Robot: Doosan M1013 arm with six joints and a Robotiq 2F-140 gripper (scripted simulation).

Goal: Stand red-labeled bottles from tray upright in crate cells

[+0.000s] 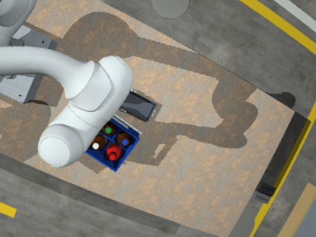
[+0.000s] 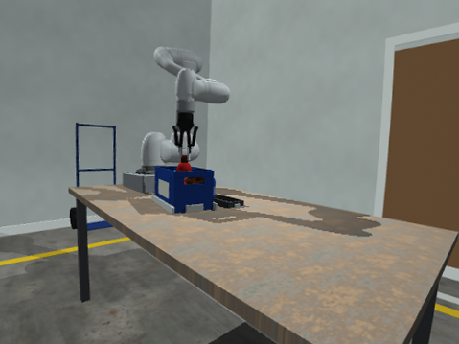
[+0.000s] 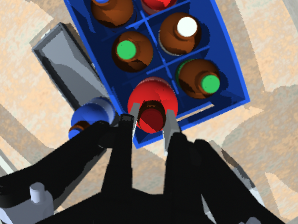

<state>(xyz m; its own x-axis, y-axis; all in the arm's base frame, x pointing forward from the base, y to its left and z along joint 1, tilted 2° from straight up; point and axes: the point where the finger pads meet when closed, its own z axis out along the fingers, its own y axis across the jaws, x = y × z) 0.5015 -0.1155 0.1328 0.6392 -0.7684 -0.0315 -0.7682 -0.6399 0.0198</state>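
Note:
The blue crate [image 3: 149, 46] holds several brown bottles in its cells. My gripper [image 3: 151, 116] is shut on a red-topped bottle [image 3: 153, 104], upright in the near cell of the crate. In the side view the gripper [image 2: 184, 149] hangs over the crate [image 2: 185, 188], and the bottle's red top [image 2: 184, 166] shows just above the rim. From above, my arm hides that cell; the other red bottle [image 1: 112, 154] shows in the crate [image 1: 114, 141].
The dark tray [image 1: 139, 105] lies beside the crate, and also shows in the wrist view [image 3: 63, 76]. A blue-capped bottle [image 3: 93, 115] stands in the tray, close to my left finger. A grey base block [image 1: 15, 84] sits at the table's left end.

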